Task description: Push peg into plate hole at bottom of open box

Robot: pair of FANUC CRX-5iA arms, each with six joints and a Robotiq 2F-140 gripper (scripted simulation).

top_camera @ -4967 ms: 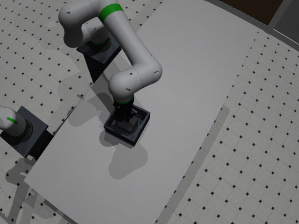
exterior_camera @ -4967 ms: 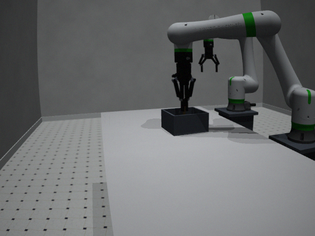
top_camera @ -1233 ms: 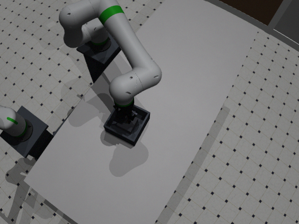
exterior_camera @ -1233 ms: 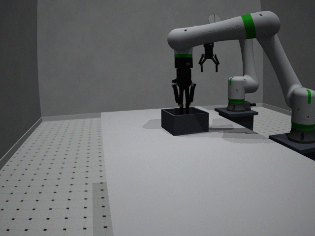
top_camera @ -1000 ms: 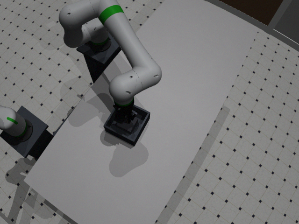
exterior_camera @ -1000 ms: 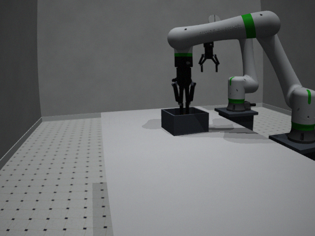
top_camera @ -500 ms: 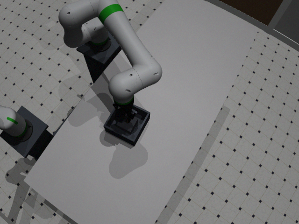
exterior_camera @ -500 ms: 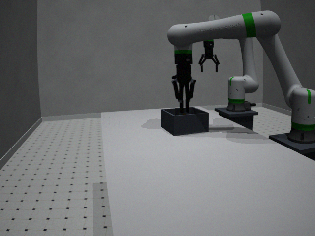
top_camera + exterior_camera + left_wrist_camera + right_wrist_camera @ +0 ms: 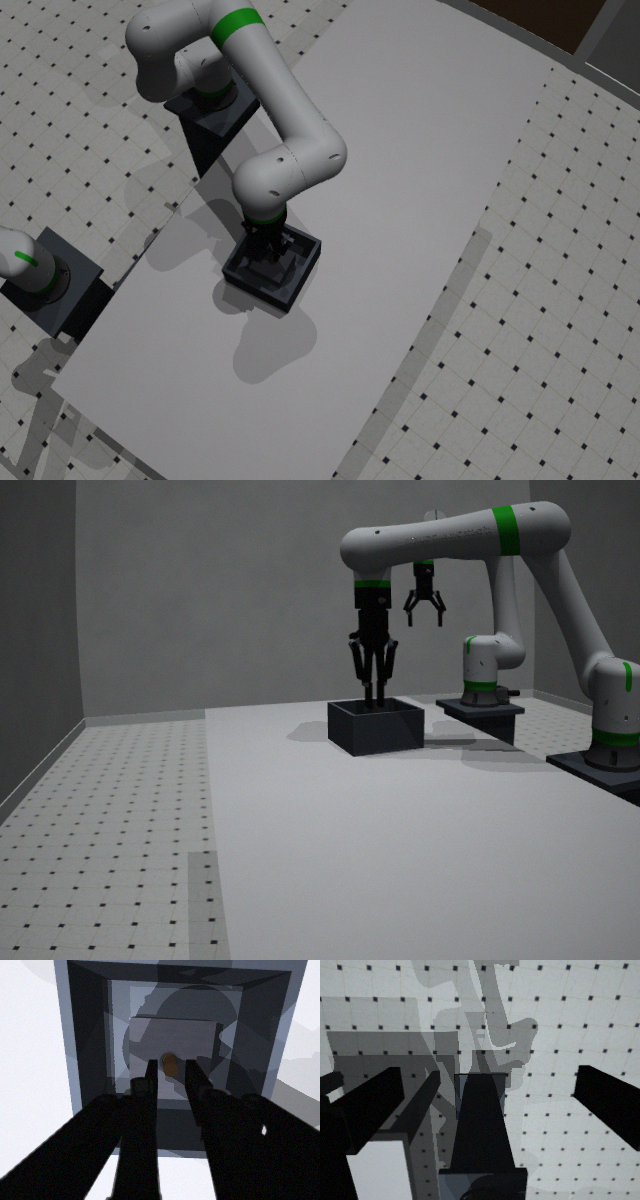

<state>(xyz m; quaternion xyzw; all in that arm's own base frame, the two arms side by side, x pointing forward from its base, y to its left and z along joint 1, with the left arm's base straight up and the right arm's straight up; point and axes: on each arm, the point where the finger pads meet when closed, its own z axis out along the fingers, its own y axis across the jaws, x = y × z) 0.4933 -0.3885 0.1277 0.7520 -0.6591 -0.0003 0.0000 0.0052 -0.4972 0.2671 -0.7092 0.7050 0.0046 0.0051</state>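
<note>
peg [image 9: 273, 258] [image 9: 373, 710] [image 9: 170, 1066], from the top, lies within the box [image 9: 255, 293] [image 9: 388, 733] [image 9: 280, 1035]. exterior: left gripper [image 9: 275, 252] [image 9: 374, 705] [image 9: 171, 1062] above, probably for pressing. left wrist: fingers slightly apart, peg at the plate's [image 9: 172, 1035] hole. right wrist: right gripper [image 9: 424, 624] [image 9: 489, 1071] spread, likely unneeded.

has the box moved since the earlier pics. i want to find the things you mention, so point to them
No, the box [image 9: 300, 287] [image 9: 388, 732] [image 9: 281, 1035] sits in the same place on the table [image 9: 413, 170] [image 9: 361, 841], judged against the table's edges in the top and exterior views.
</note>
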